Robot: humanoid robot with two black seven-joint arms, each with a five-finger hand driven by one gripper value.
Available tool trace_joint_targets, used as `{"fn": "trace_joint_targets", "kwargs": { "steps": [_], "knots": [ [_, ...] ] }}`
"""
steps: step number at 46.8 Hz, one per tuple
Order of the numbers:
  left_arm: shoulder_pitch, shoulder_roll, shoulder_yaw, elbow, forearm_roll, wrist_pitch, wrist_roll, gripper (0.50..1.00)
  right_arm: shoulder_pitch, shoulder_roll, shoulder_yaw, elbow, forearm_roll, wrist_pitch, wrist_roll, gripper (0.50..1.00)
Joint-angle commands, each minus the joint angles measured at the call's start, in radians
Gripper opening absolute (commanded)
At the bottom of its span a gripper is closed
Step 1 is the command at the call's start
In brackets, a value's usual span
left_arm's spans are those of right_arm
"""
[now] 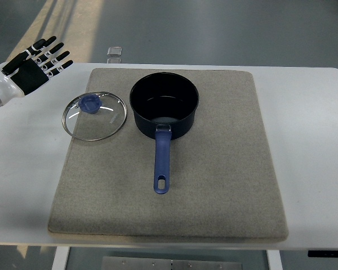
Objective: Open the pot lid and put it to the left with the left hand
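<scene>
The glass lid lies flat on the left part of the grey mat, its metal rim reaching slightly over the mat's left edge and its blue knob sitting toward the upper left of the glass. It rests just beside the pot, to the pot's left, with a narrow gap between the two rims. The pot is dark blue and uncovered, so its inside is open to view; it looks empty apart from a pale reflection at the bottom. Its blue handle points down toward the robot's side of the mat.

The left hand is at the upper left corner, well apart from the lid, above the edge of the white worktop. Its fingers are spread and straight, and it holds nothing. The right hand does not show anywhere.

Judging from how things lie, the task looks finished or nearly so: the lid is off the pot and set down to its left, and the hand has let go. At most, drawing the arm back to rest seems to remain.
</scene>
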Motion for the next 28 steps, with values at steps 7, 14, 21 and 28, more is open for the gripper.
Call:
{"fn": "trace_joint_targets", "kwargs": {
  "steps": [7, 14, 21, 28],
  "knots": [
    [0.000, -0.002, 0.000, 0.000, 0.003, 0.000, 0.000, 0.996, 0.000, 0.000, -0.002, 0.003, -0.003, 0.002, 0.000, 0.915],
    [0.000, -0.003, 0.000, 0.000, 0.005, 0.000, 0.000, 0.996, 0.000, 0.000, 0.003, 0.008, 0.002, 0.002, 0.001, 0.915],
    [0.000, -0.005, 0.000, -0.002, 0.005, 0.000, 0.000, 0.996, 0.000, 0.000, 0.006, 0.009, 0.009, 0.000, 0.003, 0.915],
    [-0.001, -0.006, -0.002, -0.002, 0.006, 0.000, 0.000, 0.996, 0.000, 0.000, 0.007, 0.017, 0.009, 0.002, 0.003, 0.915]
  ]
}}
